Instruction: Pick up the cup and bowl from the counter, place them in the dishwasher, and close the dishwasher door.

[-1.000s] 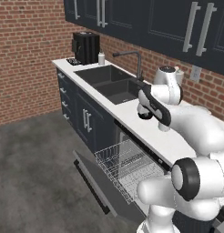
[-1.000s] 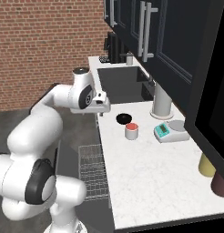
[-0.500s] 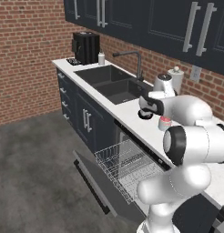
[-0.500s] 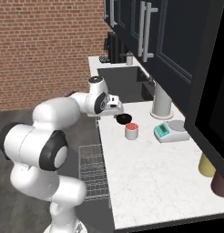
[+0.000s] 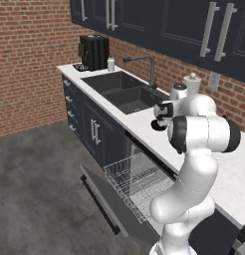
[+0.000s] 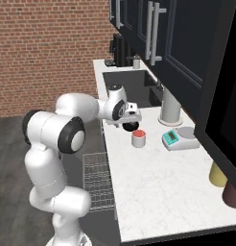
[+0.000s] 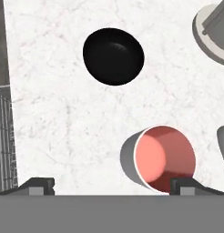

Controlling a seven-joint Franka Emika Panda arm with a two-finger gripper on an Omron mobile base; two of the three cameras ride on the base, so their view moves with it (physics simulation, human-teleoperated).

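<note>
In the hand view my gripper [image 7: 112, 185] looks straight down on the white counter [image 7: 54, 113], open, its fingertips [image 7: 39, 184] wide apart and holding nothing. The black bowl [image 7: 113, 56] lies ahead of it. The cup [image 7: 162, 157], grey-white with a pink-red inside, stands upright just inside the right fingertip. From the right base view the gripper [image 6: 131, 117] hovers over the bowl [image 6: 130, 127], with the cup [image 6: 138, 138] just beside it. Below the counter edge the dishwasher door [image 5: 102, 196] hangs open, and the wire rack [image 5: 137, 177] is pulled out over it.
A paper towel holder [image 6: 170, 108] and a small scale [image 6: 176, 139] stand behind the cup near the wall. A yellow tumbler [image 6: 218, 174] and a maroon tumbler [image 6: 231, 194] sit farther right. The dark sink [image 6: 132, 85] lies to the left, with dark cabinets overhead.
The arm has swung in over the counter and the hand now points down above the bowl and cup. The jaws have stayed open.
</note>
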